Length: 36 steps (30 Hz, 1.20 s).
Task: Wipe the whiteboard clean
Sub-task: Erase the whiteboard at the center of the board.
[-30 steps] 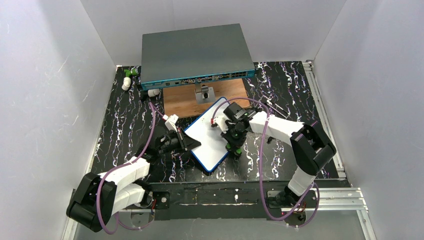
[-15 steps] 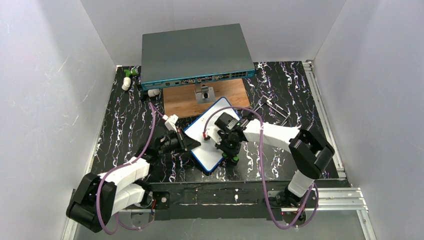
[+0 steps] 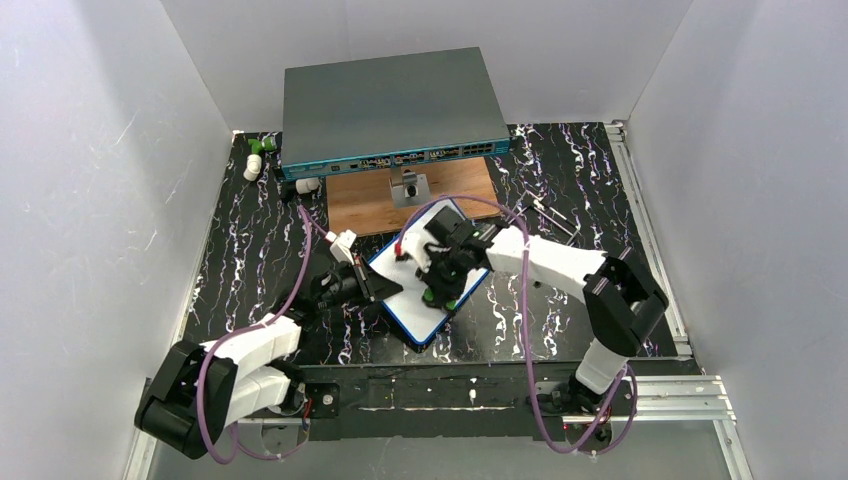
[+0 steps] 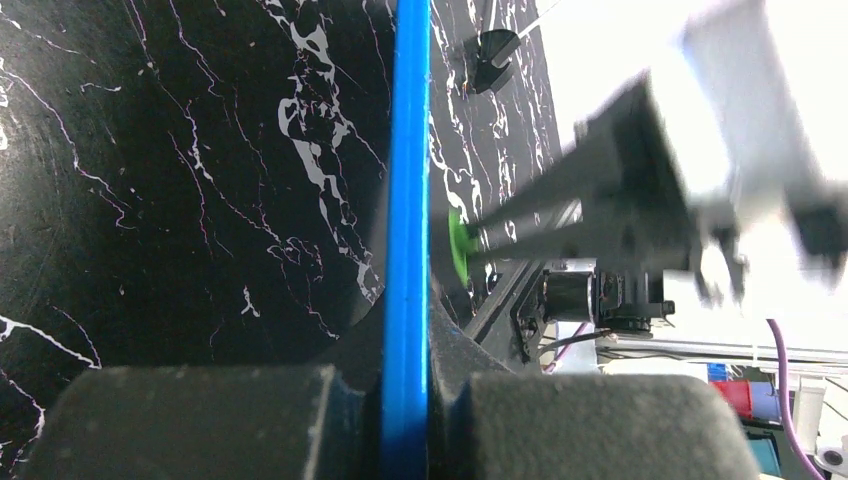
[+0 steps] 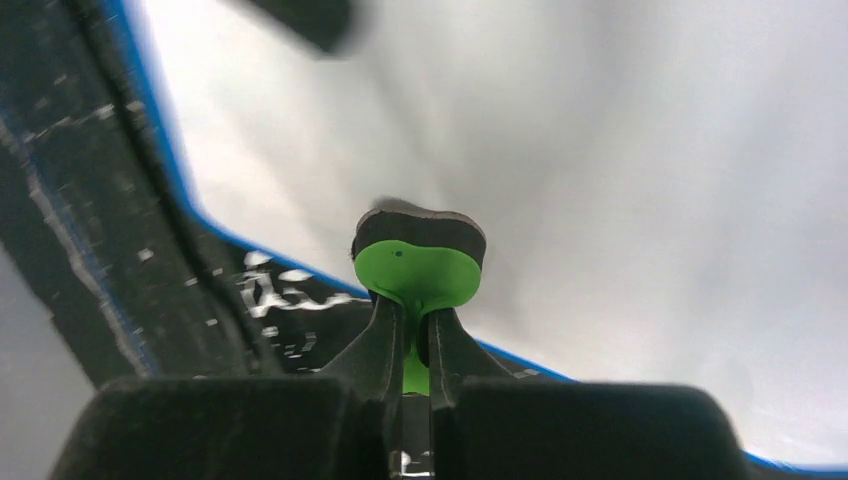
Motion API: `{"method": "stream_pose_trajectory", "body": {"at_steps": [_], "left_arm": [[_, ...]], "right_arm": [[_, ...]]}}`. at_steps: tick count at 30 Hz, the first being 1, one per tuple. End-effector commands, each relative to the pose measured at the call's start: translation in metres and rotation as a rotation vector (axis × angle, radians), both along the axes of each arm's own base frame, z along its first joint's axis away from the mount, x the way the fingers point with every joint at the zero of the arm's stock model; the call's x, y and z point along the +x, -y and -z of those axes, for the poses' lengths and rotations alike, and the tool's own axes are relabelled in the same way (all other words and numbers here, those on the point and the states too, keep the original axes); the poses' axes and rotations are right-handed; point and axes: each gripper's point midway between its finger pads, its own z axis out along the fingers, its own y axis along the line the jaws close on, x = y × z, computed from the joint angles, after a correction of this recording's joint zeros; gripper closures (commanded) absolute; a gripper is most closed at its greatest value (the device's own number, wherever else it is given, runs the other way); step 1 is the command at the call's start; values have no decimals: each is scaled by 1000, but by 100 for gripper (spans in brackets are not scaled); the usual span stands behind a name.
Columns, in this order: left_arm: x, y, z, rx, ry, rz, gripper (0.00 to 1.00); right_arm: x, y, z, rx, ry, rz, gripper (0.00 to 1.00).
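On the dark surface (image 3: pixel 570 180), the left end effector (image 4: pixel 405 395) clamps the whiteboard (image 3: pixel 418 308) and the right end effector (image 3: pixel 440 285) clamps a green eraser (image 5: pixel 420 270); hard pressing could dislodge the board.

View from above: a black counter (image 3: pixel 600 200) veined with white, boxed in by white walls. Near its middle lies the whiteboard (image 3: pixel 412 308), blue-framed and turned cornerwise, its visible face blank. My left gripper (image 3: pixel 390 288) reaches in from the near left corner and is clamped on the board's left edge. My right gripper (image 3: pixel 440 292), coming from the near right corner, points down onto the white face, pinching a small green eraser (image 3: pixel 441 299). Toward the far edge, a wooden board (image 3: pixel 360 205) lies just in front of a large grey-teal switch box (image 3: pixel 390 100).
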Motion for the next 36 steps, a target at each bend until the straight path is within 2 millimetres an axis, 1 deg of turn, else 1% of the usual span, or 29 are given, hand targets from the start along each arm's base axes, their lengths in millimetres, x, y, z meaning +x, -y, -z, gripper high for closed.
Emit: {"method": "stream_pose_trajectory", "body": {"at_steps": [1, 2, 4, 5, 7, 8, 9, 11, 14, 20, 23, 25, 26, 27, 28, 29, 31, 32, 33, 34, 35, 36], "left_arm": [[-32, 5, 7, -16, -74, 116, 100], [-34, 6, 4, -22, -72, 130, 100], [-36, 7, 1, -29, -69, 149, 100], [-37, 8, -1, -31, -67, 156, 100], [-37, 8, -3, -34, -62, 164, 100], [-38, 8, -5, -37, -59, 168, 100], [-38, 9, -6, -42, -56, 171, 100], [-38, 10, -8, -53, -54, 178, 100], [-37, 12, -10, -69, -51, 182, 100], [-37, 14, -16, -91, -44, 190, 100], [-37, 15, -17, -98, -46, 197, 100], [-38, 15, -18, -101, -47, 198, 100], [-38, 15, -19, -103, -43, 198, 100], [-39, 15, -20, -104, -39, 198, 100], [-40, 14, -21, -104, -35, 199, 100], [-41, 14, -21, -102, -31, 200, 100], [-43, 12, -22, -96, -22, 204, 100], [-44, 12, -22, -93, -18, 206, 100], [-44, 12, -23, -90, -13, 210, 100], [-45, 11, -23, -89, -9, 213, 100], [-45, 11, -23, -87, -5, 217, 100], [-46, 11, -24, -84, 0, 221, 100]], "right_arm": [[104, 5, -40, 145, 244, 228, 99], [123, 13, -42, 147, 290, 282, 99], [155, 30, -44, 138, 368, 367, 99], [168, 38, -43, 133, 395, 401, 99], [185, 51, -40, 125, 405, 457, 99], [189, 55, -38, 123, 397, 474, 99], [187, 54, -35, 128, 382, 470, 99], [174, 47, -34, 159, 332, 445, 99], [147, 23, -41, 214, 291, 364, 99], [82, -38, -71, 312, 259, 165, 99], [53, -66, -83, 326, 239, 83, 99], [40, -80, -88, 328, 231, 47, 99], [39, -84, -89, 323, 234, 44, 99], [41, -85, -85, 308, 241, 55, 99], [47, -83, -82, 289, 264, 76, 99], [57, -77, -77, 262, 302, 108, 99], [82, -59, -69, 212, 365, 190, 99], [96, -46, -66, 194, 375, 240, 99], [114, -30, -63, 171, 386, 297, 99], [125, -17, -61, 155, 390, 336, 99], [141, 3, -57, 119, 405, 391, 99], [151, 18, -53, 95, 404, 430, 99]]}}
